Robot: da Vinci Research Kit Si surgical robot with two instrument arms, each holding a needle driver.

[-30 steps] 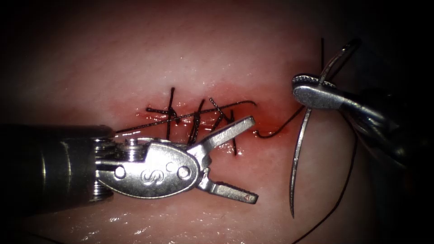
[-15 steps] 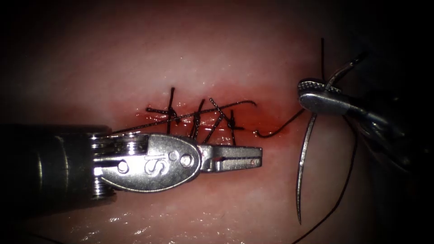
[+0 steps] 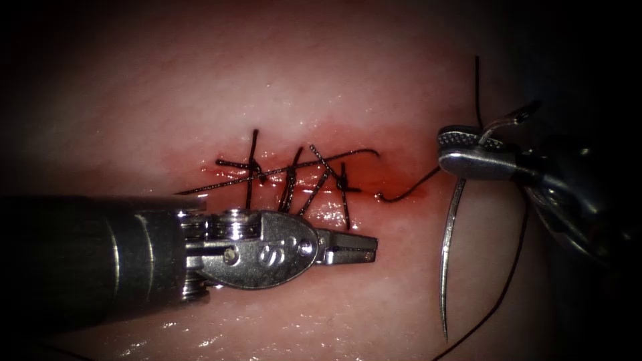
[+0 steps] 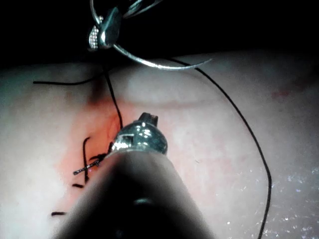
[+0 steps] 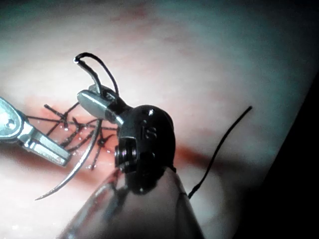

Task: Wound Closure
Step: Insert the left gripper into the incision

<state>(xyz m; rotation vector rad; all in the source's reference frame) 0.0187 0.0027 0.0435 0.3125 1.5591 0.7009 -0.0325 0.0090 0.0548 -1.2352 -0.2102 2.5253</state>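
The right gripper (image 3: pixel 461 150) pinches the curved needle (image 3: pixel 447 267) near its thread end. The needle hangs clear of the tissue (image 3: pixel 348 80), its long axis running down from the gripper to a free point. The left gripper (image 3: pixel 364 247), pressed together and holding nothing, lies left of the needle, just below the stitched cut (image 3: pixel 301 177). Thread (image 3: pixel 408 194) runs from the cut's right end towards the right gripper.

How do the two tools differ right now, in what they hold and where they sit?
The right tool has its jaws shut on the needle near its thread end, the needle hanging free of the tissue, point down; the left tool is shut on nothing. The right tool sits right of the cut, beyond its end; the left tool lies level, just below the stitches. Both are needle drivers with closed jaws.
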